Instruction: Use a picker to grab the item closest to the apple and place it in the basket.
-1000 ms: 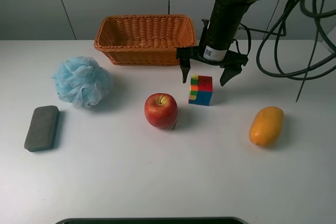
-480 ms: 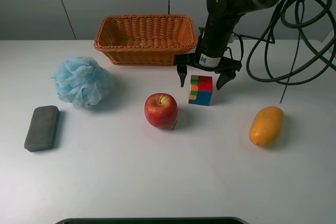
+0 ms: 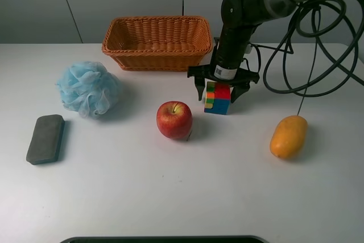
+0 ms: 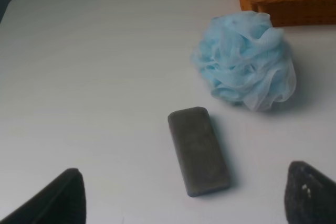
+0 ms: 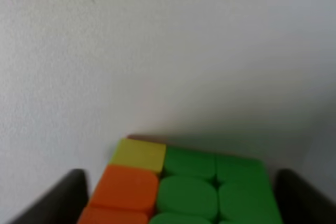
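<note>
The red apple [image 3: 174,119] sits at the middle of the white table. The multicoloured puzzle cube [image 3: 218,101] stands just to its right and is the nearest thing to it. My right gripper [image 3: 218,91] is open, lowered over the cube's top with one finger on each side. In the right wrist view the cube [image 5: 184,187] lies between the two dark fingertips [image 5: 52,203], with small gaps. The woven basket [image 3: 156,55] stands behind, empty. My left gripper [image 4: 184,203] is open and empty, out of the exterior high view.
A blue mesh bath puff [image 3: 88,87] and a grey block [image 3: 45,138] lie at the left, and both show in the left wrist view [image 4: 244,61] [image 4: 198,150]. An orange mango [image 3: 288,136] lies at the right. Black cables hang at the back right.
My right gripper has come down and slightly left, from behind and above the cube to straddling its top. The cube and the other things have not moved.
</note>
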Available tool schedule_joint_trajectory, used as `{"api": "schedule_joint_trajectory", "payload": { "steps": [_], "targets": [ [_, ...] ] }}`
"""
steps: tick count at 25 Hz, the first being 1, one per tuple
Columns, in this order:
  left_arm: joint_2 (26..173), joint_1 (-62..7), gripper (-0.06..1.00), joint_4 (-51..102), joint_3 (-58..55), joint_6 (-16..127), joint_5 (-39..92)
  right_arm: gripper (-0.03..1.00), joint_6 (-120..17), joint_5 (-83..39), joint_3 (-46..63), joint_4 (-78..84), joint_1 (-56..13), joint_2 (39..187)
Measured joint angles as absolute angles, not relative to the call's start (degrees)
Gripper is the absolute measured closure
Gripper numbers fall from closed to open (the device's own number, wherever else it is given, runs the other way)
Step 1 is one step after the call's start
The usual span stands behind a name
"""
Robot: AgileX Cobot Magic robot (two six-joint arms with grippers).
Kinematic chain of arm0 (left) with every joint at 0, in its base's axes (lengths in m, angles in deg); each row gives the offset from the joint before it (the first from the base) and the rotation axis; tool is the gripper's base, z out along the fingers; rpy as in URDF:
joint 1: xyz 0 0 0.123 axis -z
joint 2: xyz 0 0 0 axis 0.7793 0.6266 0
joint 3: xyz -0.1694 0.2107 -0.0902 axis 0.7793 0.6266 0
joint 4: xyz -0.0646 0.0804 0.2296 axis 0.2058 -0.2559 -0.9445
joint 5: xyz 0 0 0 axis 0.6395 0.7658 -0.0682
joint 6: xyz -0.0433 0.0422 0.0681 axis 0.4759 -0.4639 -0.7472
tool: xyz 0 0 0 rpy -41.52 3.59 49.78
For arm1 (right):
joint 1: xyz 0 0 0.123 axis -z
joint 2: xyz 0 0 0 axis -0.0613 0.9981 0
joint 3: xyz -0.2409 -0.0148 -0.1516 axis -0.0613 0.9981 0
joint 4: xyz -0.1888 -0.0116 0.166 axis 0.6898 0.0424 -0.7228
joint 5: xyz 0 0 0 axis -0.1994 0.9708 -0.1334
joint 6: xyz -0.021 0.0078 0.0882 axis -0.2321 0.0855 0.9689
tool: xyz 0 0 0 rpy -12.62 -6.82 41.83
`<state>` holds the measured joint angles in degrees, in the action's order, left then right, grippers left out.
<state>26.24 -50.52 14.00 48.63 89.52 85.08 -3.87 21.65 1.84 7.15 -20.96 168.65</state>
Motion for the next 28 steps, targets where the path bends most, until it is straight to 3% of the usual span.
{"api": "schedule_joint_trajectory", "payload": {
  "steps": [1, 13, 21, 28],
  "targets": [
    [26.24, -50.52, 0.22, 14.0, 48.63, 89.52, 85.08, 0.53, -3.87, 21.65, 1.84, 7.07, -20.96, 168.65],
    [26.24, -50.52, 0.22, 14.0, 48.63, 89.52, 85.08, 0.52, -1.72, 24.0, 1.39, 7.07, -20.96, 168.19],
    [26.24, -50.52, 0.22, 14.0, 48.63, 89.52, 85.08, 0.52, -2.84, 37.32, -8.58, 7.07, -20.96, 166.36],
    [26.24, -50.52, 0.22, 14.0, 48.63, 89.52, 85.08, 0.52, -5.69, 38.15, -12.5, 4.34, -20.96, 163.32]
  ]
}}
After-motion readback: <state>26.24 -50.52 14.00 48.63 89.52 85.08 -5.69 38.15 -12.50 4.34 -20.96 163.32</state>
